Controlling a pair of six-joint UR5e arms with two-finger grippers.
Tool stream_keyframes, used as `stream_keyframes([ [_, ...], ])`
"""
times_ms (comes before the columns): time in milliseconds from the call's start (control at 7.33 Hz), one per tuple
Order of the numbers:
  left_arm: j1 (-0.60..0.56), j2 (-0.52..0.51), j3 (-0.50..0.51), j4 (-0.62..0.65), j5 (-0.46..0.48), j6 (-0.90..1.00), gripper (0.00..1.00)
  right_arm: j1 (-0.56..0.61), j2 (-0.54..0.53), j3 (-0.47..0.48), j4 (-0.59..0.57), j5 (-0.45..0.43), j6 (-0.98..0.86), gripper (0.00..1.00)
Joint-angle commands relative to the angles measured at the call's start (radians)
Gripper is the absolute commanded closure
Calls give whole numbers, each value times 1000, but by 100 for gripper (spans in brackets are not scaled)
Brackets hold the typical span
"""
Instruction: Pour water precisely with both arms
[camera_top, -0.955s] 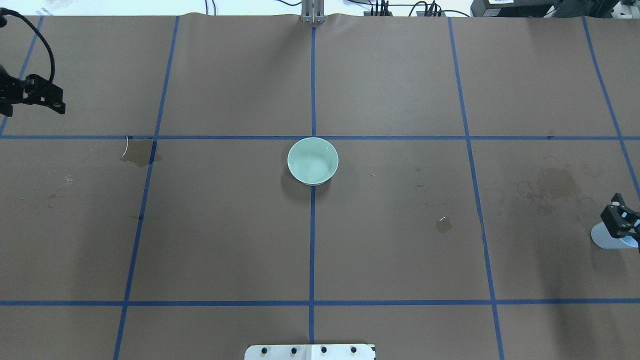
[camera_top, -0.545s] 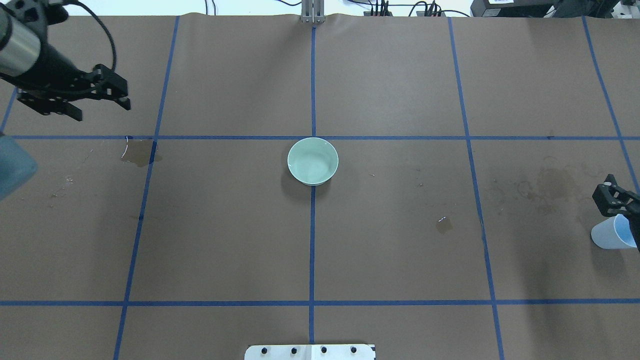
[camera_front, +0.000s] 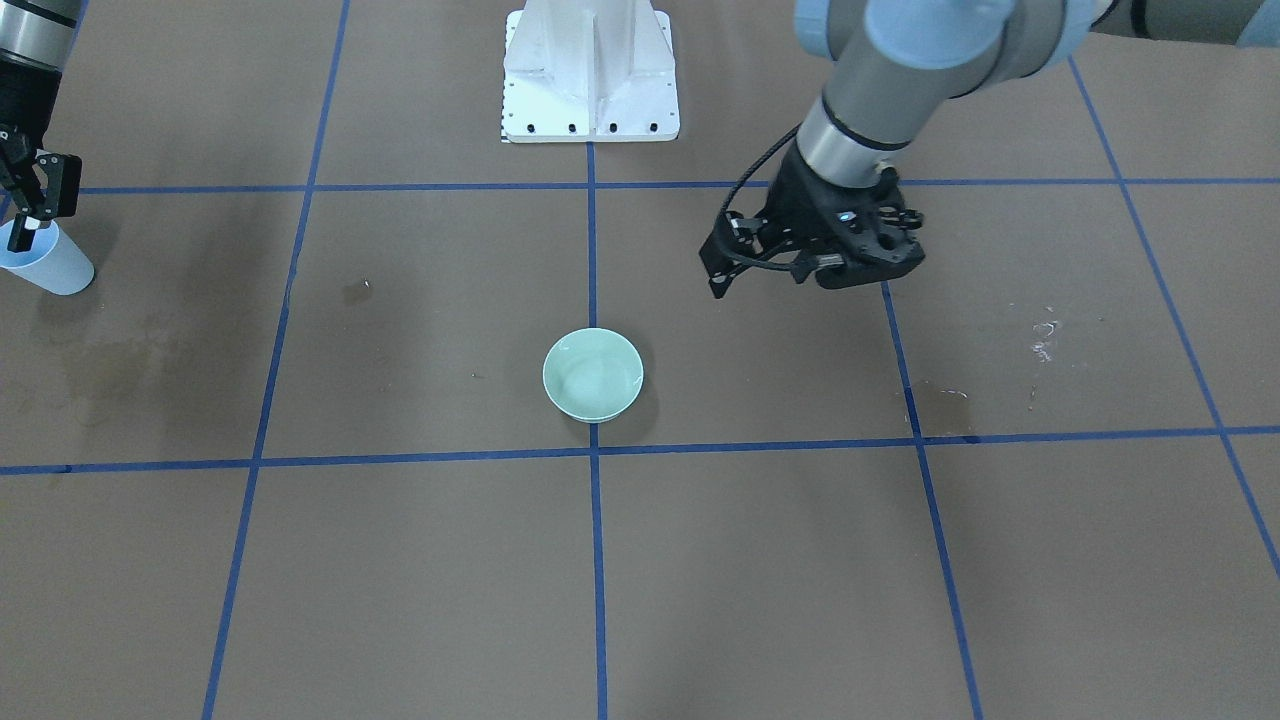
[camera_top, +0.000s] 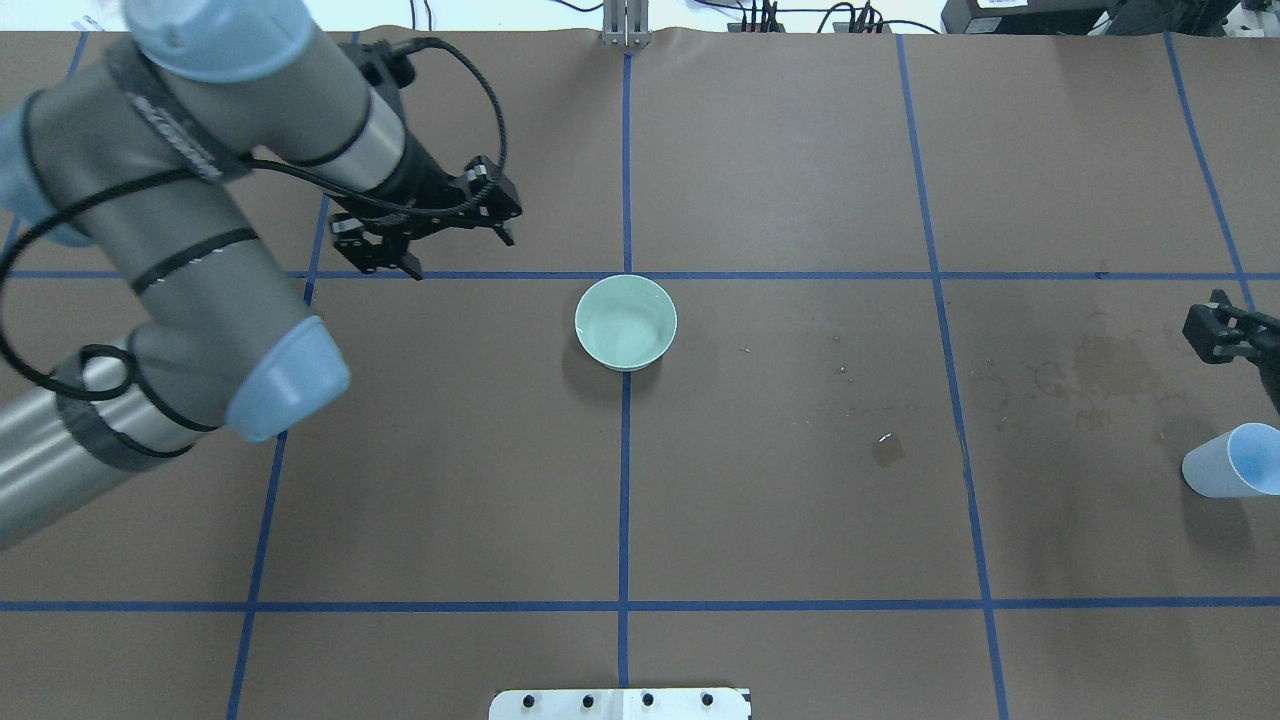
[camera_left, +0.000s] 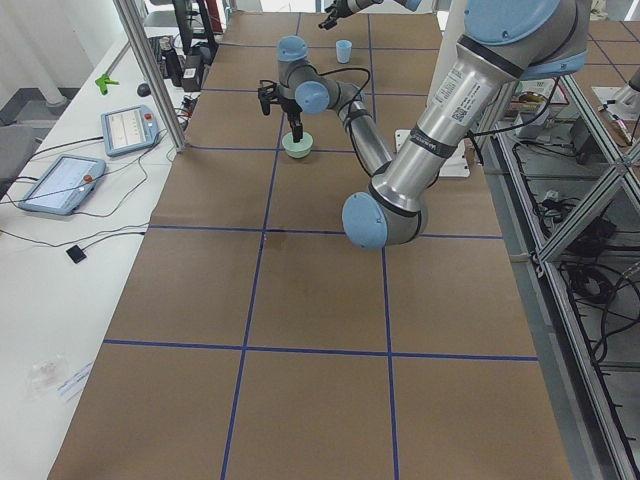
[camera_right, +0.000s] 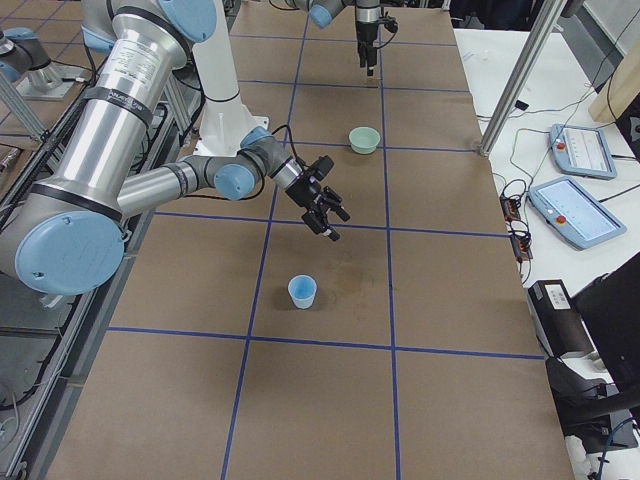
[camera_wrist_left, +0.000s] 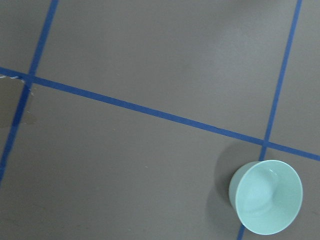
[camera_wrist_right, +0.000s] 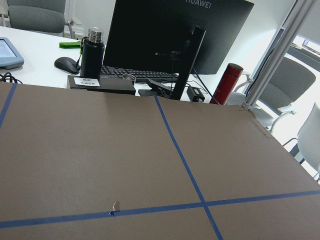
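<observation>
A pale green bowl (camera_top: 626, 322) stands at the table's centre; it also shows in the left wrist view (camera_wrist_left: 266, 196), with a faint sheen inside that may be water. My left gripper (camera_top: 450, 240) hangs open and empty above the table, to the left of the bowl and a little beyond it (camera_front: 790, 270). A light-blue paper cup (camera_top: 1230, 462) stands upright at the right edge. My right gripper (camera_top: 1215, 335) is open and empty, just beyond the cup and apart from it (camera_right: 325, 212). I cannot tell whether the cup holds water.
Brown paper with a blue tape grid covers the table. Damp stains lie near the cup (camera_top: 1105, 365), right of centre (camera_top: 887, 450) and at the left (camera_top: 280, 305). The white pedestal (camera_front: 590, 70) stands at the robot's edge. A monitor and bottles (camera_wrist_right: 175, 45) stand beyond the far edge.
My left arm has swung in from the left edge toward the bowl. My right gripper has drawn back from the cup; the cup stays standing.
</observation>
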Motion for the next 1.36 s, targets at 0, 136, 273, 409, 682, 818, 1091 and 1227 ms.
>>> stream_keyframes([
  [0,75,-93,224,-178,97,-75,0,120,93,-7,-2,106,-177,1],
  [136,81,-94,295,-260,97,-75,0,207,124,-15,-2,208,-281,1],
  [273,83,-97,340,-300,97,-73,0,299,174,-42,-4,311,-387,1],
  [409,86,-97,369,-323,97,-72,0,356,193,-64,-5,399,-450,1],
  [682,113,-97,389,-339,97,-64,0,635,376,-276,-1,836,-674,1],
  [818,122,-97,389,-337,97,-64,0,682,401,-312,-8,864,-752,1],
  [1091,141,-97,389,-339,97,-58,4,722,427,-378,-13,962,-796,1],
  [1227,153,-99,389,-337,97,-58,10,768,449,-429,-15,1048,-834,1],
])
